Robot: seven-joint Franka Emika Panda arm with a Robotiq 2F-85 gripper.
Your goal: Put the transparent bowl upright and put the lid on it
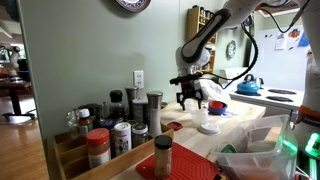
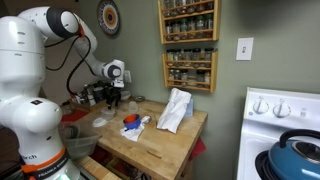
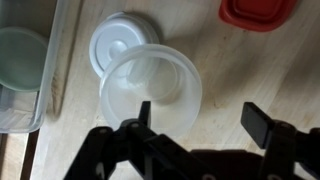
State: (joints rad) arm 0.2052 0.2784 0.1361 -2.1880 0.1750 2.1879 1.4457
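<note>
In an exterior view, the end effector (image 1: 190,98) hangs above the worktop (image 1: 255,130) with its fingers spread, just up from the lid (image 1: 209,128). Bare wood runs beyond the lid.

In an exterior view, the end effector (image 2: 113,97) sits over the worktop (image 2: 165,145); the bowl is too small to make out.

In the wrist view, the transparent bowl (image 3: 150,85) overlaps the near edge of the lid (image 3: 120,40). The parted fingers (image 3: 145,115) straddle the bowl's rim on the side away from the lid. A clear bin (image 3: 20,80) crowds the lid, and a red container (image 3: 260,12) lies well apart across open wood.
</note>
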